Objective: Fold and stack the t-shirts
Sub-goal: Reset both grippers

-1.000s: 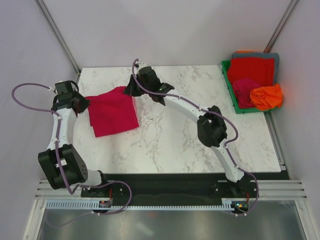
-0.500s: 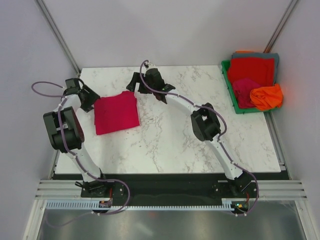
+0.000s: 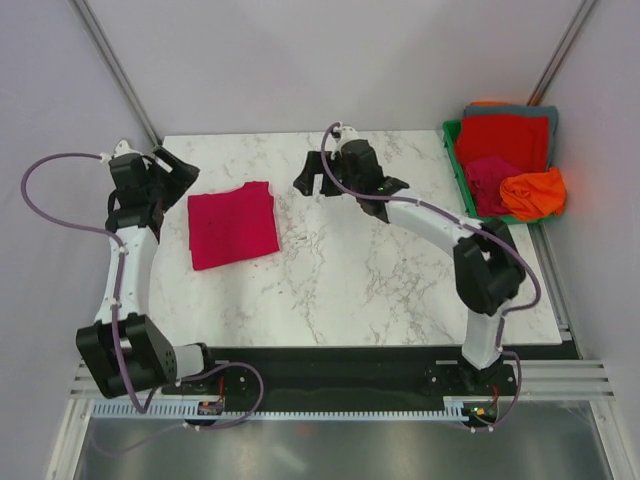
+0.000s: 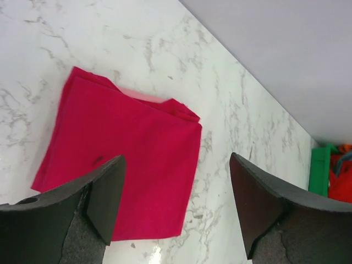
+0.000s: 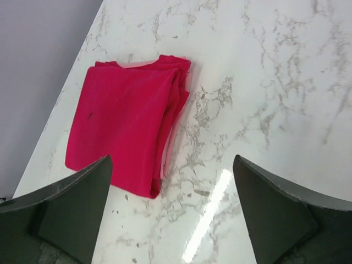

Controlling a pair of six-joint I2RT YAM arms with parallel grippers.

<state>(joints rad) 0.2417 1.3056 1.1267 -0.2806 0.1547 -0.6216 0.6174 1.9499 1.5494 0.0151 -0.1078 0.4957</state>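
Note:
A deep crimson t-shirt (image 3: 233,226) lies folded in a rectangle on the left part of the marble table (image 3: 380,280). A light pink fold of it peeks out under its right side, also showing in the left wrist view as a pink strip (image 4: 144,95). My left gripper (image 3: 172,172) hovers open just left of the crimson t-shirt (image 4: 126,159), nothing between its fingers. My right gripper (image 3: 309,180) hangs open to the shirt's upper right, apart from the crimson t-shirt (image 5: 124,126). More t-shirts lie in the bin: red (image 3: 505,140), magenta (image 3: 490,180), orange (image 3: 533,193), grey (image 3: 528,110).
A green plastic bin (image 3: 456,165) stands at the table's far right edge, its corner showing in the left wrist view (image 4: 320,170). Grey walls close in behind and on both sides. The right arm's elbow (image 3: 485,270) reaches over the right half of the table.
Both grippers opened and let go of the crimson t-shirt. The left one moved up, the right one moved right. The shirt now lies flat, still folded.

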